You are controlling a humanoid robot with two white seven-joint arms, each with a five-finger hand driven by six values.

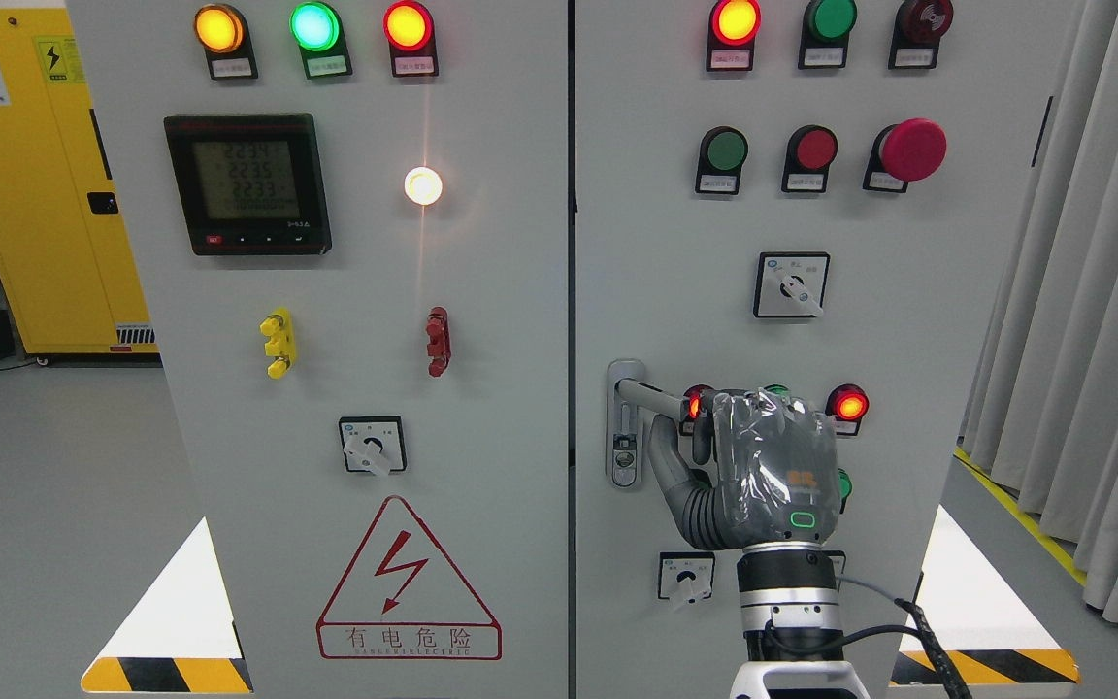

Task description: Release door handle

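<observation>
A pale grey electrical cabinet (481, 320) carries amber, green and red indicator lamps (314, 26) at 12 o'clock. A red mushroom button (912, 149) sits at 2 o'clock. The right hand (753, 471) is dark grey. A red lightning warning triangle (408, 578) marks 6 o'clock; a yellow cabinet (25, 194) stands at 9 o'clock.

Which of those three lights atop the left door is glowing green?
The middle light, between the amber light and the red light.
</observation>
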